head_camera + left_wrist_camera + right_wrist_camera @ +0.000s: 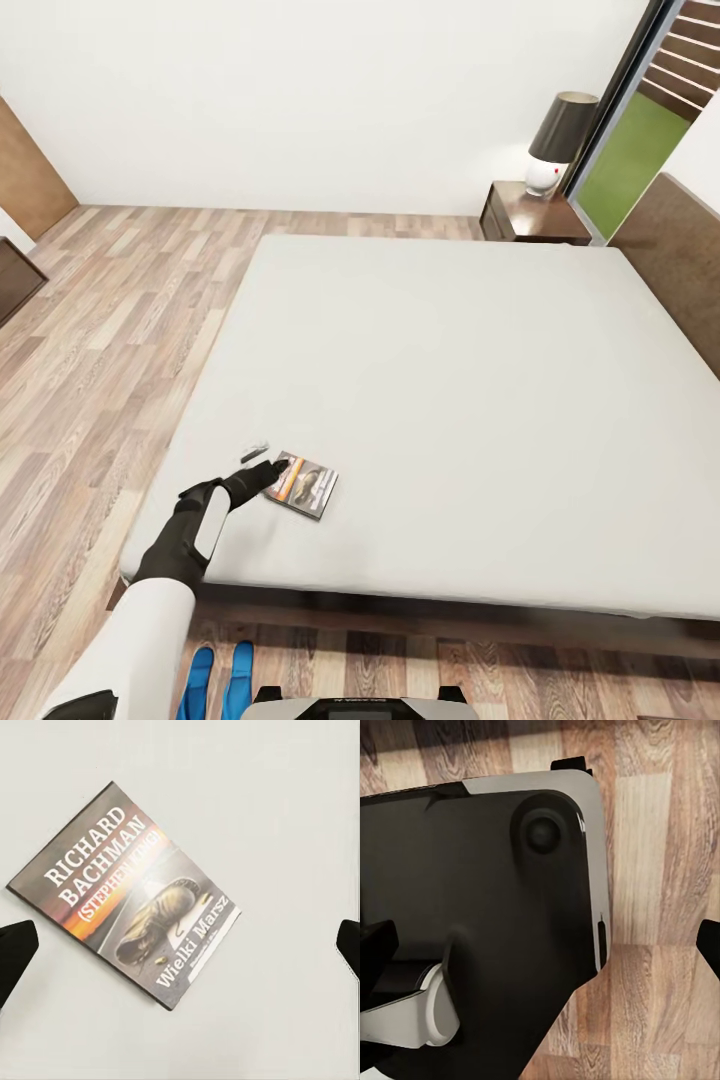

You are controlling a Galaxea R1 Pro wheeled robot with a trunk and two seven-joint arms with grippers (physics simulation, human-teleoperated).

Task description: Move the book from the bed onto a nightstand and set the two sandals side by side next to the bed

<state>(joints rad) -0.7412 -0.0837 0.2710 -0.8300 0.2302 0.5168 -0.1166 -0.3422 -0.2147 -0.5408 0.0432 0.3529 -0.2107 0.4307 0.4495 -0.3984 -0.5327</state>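
— Where is the book (301, 484) as the left gripper (262, 464) reaches in?

— Flat on the bed (470, 400), cover up, close to the foot edge – low and within reach of an arm stretched from the floor side. The gripper sits just beside the book, fingers spread wide; in the left wrist view both fingertips (15, 949) flank the book (131, 894) with clear mattress between, so nothing is gripped yet.

— And the nightstand (530, 214)?

— Right beside the bed's far corner, a lamp (556, 143) on top – likely why the book must be lifted and carried.

— The sandals (219, 682)?

— Side by side on the floor (90, 340) just off the bed's near side.

— The right gripper (540, 945)?

— Fingers apart, held over the robot's base (472, 907), idle by the look of it.
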